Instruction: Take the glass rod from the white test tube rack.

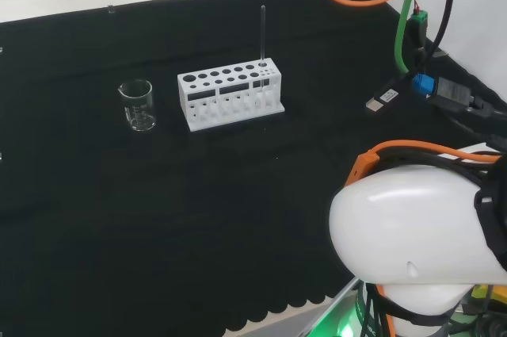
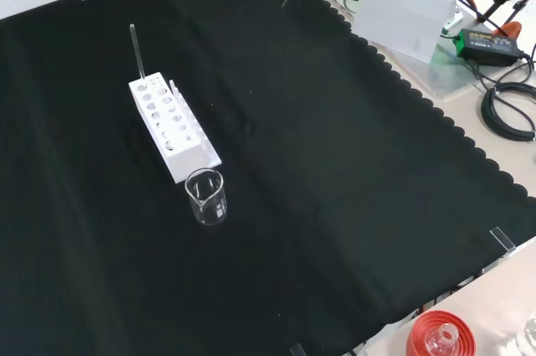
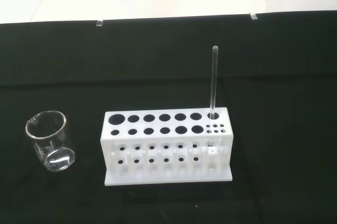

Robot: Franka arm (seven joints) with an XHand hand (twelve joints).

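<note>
Your job has not started yet. The glass rod (image 3: 214,81) stands straight up in a hole at one end of the white test tube rack (image 3: 166,147) on the bench. An empty little beaker (image 3: 50,140) sits near the other end. You cannot tell how the hand is. You must reach the rod, grab it and lift it out.

Head view: test tube rack (image 1: 230,99) sits upper centre of frame on the cloth (image 1: 158,210), glass rod (image 1: 263,36) upright in a hole at its right end. Beaker (image 1: 137,105) just left of the rack, apart. Front view: rack upper left, rod at its far end, beaker just below its near end.
</note>
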